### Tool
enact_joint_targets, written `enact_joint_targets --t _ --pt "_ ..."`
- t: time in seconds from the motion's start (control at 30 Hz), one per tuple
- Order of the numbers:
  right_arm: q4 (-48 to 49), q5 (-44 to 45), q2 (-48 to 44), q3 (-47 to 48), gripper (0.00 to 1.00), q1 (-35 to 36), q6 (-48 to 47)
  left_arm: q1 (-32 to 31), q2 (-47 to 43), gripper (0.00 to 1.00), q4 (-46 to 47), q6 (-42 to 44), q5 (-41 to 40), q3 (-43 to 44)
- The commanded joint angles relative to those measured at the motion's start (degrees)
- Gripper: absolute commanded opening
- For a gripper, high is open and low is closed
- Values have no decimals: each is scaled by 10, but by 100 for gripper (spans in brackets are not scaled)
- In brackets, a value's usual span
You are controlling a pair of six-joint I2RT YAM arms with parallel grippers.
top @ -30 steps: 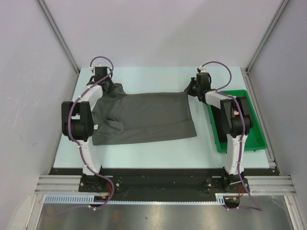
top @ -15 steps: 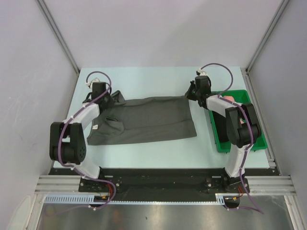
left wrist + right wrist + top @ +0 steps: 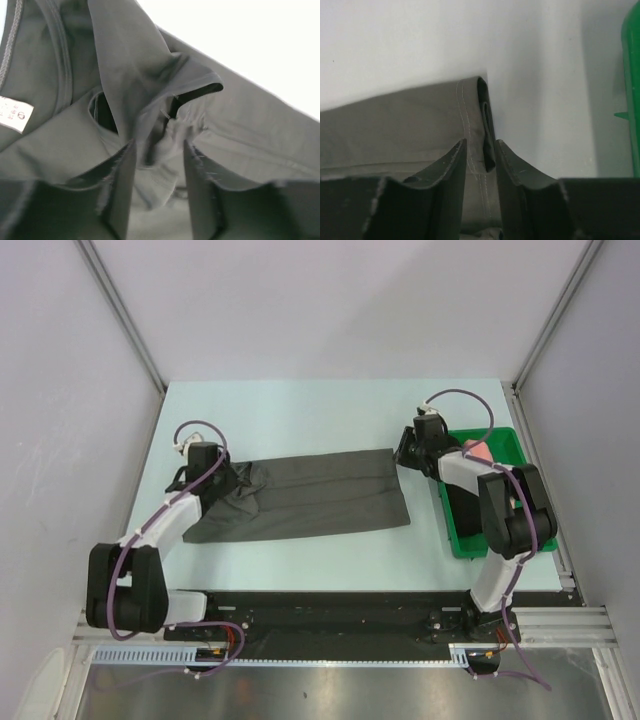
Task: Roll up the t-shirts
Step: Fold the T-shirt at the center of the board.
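Two arms are bolted to a black rail (image 3: 320,612). The left arm (image 3: 165,523) and the right arm (image 3: 492,580) are built alike: white tube-like links alternate with bulky black joint housings. A purple cable (image 3: 203,424) runs along each arm (tied on here and there with pale clips), looping free at the end farthest from the rail and bunching at the foot beside the rail. The left gripper (image 3: 160,165) and the right gripper (image 3: 481,150) each have two flat, matt black fingers (image 3: 445,175) with slightly scuffed edges.
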Motion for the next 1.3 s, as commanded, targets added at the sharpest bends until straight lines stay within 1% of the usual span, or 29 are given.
enact_joint_targets --t 0.0,0.1,0.2,0.23,0.27,0.33,0.37,0.47,0.5,0.53,0.57,0.63,0.83,0.93,1.0,1.07,1.2,1.27 --pt "-7 -14 -48 -7 41 1 -4 -2 -41 52 17 4 8 -11" --pt "-13 -12 -53 -7 47 0 -3 -3 -37 53 -2 22 -12 23" --pt "-9 -16 -51 -7 46 1 1 -3 3 52 -26 55 -38 79" --pt "-9 -17 -50 -7 45 1 2 -3 16 52 -49 72 -47 114" --pt "-10 -17 -48 -7 45 5 3 -6 46 52 -59 81 -54 131" --pt "-9 -15 -46 -7 44 9 1 -9 73 52 -74 111 -61 171" --pt "-9 -15 -44 -7 44 15 1 -16 101 52 -83 119 -67 186" --pt "-7 -17 -39 -7 43 16 2 -32 143 52 -109 149 -89 232" --pt "-8 -19 -38 -7 43 17 2 -38 170 52 -123 154 -96 245" --pt "-7 -19 -37 -7 43 17 3 -43 178 52 -144 158 -121 260" --pt "-9 -19 -36 -7 43 17 3 -55 183 52 -147 161 -133 260" --pt "-12 -20 -37 -7 43 17 -1 -61 186 52 -154 160 -147 251" --pt "-15 -17 -34 -7 43 15 -9 -61 170 52 -155 143 -139 201" --pt "-15 -18 -37 -7 43 12 -9 -61 166 52 -163 126 -150 182" --pt "-17 -19 -39 -7 42 12 -10 -61 157 51 -165 114 -170 170" --pt "-17 -20 -40 -7 42 11 -12 -61 141 50 -160 113 -171 150" --pt "-15 -24 -39 -7 42 11 -11 -61 147 48 -157 104 -164 143" --pt "-14 -26 -37 -7 41 11 -11 -61 156 45 -157 100 -165 145"
